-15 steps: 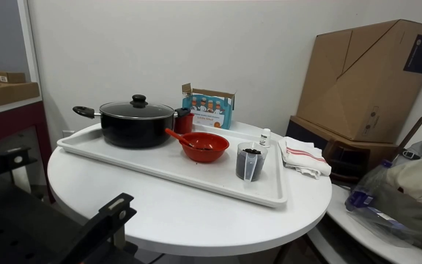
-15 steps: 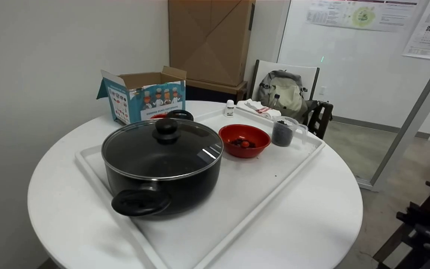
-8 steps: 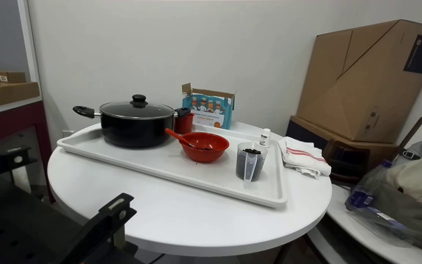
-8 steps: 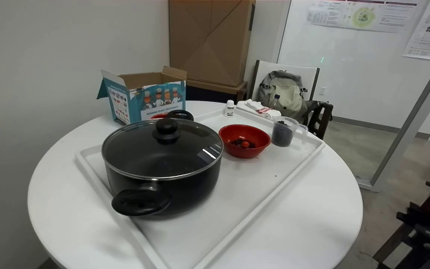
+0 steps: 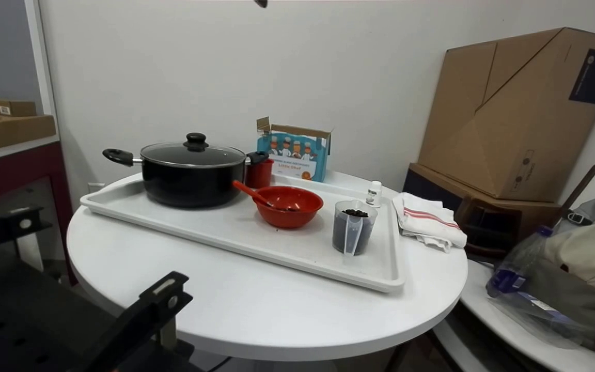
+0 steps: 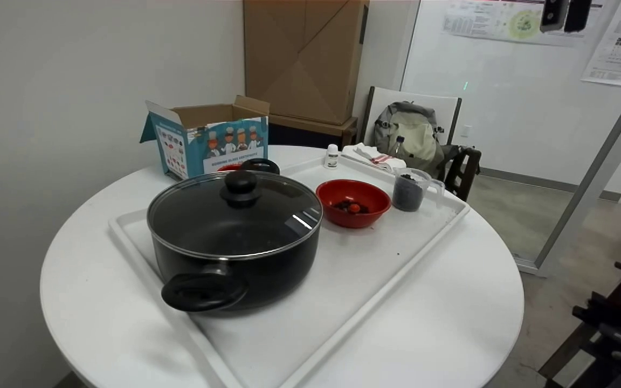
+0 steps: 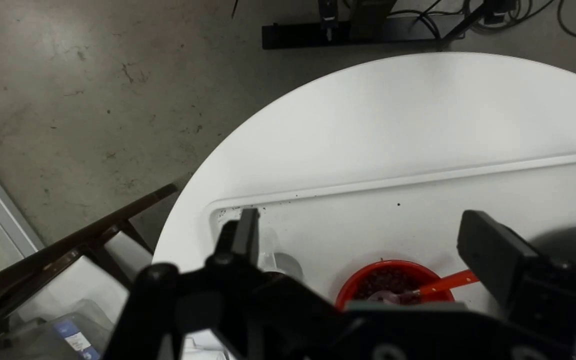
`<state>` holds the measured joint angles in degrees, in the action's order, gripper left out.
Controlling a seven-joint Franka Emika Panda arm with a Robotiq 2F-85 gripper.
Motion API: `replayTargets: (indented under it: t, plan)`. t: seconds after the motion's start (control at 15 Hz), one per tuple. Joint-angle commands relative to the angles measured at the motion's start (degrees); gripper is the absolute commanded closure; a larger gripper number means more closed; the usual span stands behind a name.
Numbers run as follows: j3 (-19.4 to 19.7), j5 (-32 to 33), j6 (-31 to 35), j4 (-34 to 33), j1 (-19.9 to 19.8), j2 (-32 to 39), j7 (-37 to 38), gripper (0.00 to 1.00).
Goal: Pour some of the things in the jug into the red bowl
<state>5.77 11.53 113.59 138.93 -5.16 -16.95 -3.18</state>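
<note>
Jug [image 5: 353,230] on tray [image 5: 215,222], pincer [image 7: 358,220] high above; pointing down, spread wide

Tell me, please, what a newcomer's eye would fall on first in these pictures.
It would probably be the big black pot with its see-through lid, at one end of the pale tray. Next might come the bright red bowl, on that tray between the pot and the clear jug of dark bits. Beyond the tray, near the wall, stands the blue cardboard box.
</note>
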Motion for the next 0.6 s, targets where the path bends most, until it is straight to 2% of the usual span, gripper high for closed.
replayTargets:
  t: [0.0,0.27,0.53]
  plan:
    - [4.5,0.5,0.7,-5.9,-3.0,8.2,-7.0,0.0]
    - [6.0,3.9,2.2,-11.7,-5.5,17.0,-6.5,0.0]
    - [5.4,6.2,5.3,-16.7,-5.4,26.3,-4.1,0.0]
